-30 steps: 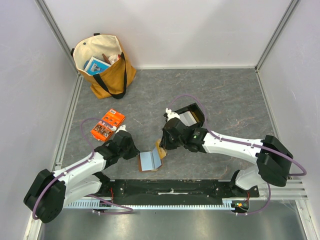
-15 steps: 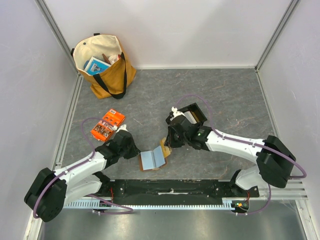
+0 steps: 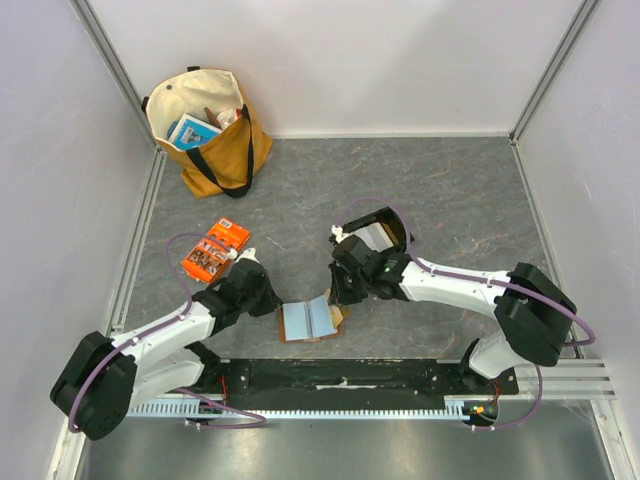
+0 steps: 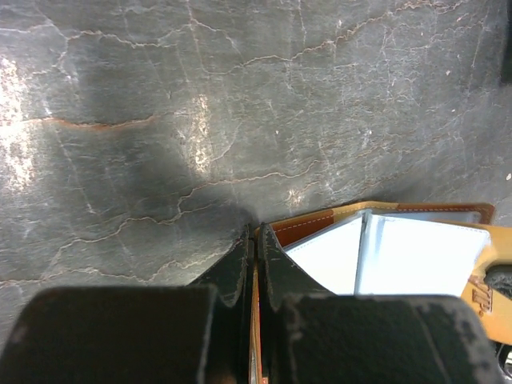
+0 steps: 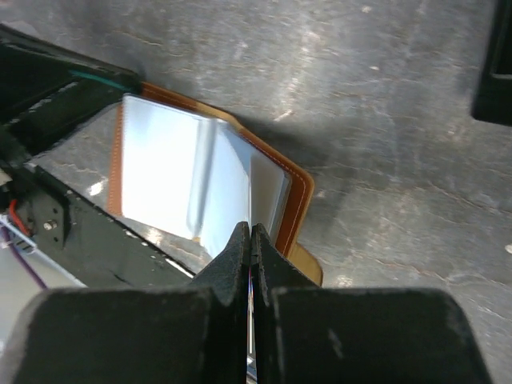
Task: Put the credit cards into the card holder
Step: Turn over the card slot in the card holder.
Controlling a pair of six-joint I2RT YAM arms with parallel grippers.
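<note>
Currently gripped: card holder (image 3: 308,321), open, mid near edge of tabletop (image 3: 450,200); L gripper (image 4: 254,236) clenched on its left cover.
R gripper (image 5: 251,232): clenched above rt pocket; contents unclear.
Risk: cover slips fr. pinch, pocket closes.

The left gripper (image 4: 254,240) has its two dark fingers pinched together on the brown edge of the card holder (image 4: 306,225). The holder lies open to the gripper's right, pale inner pockets facing up. Grey veined table (image 4: 160,120) fills the far side.
</note>
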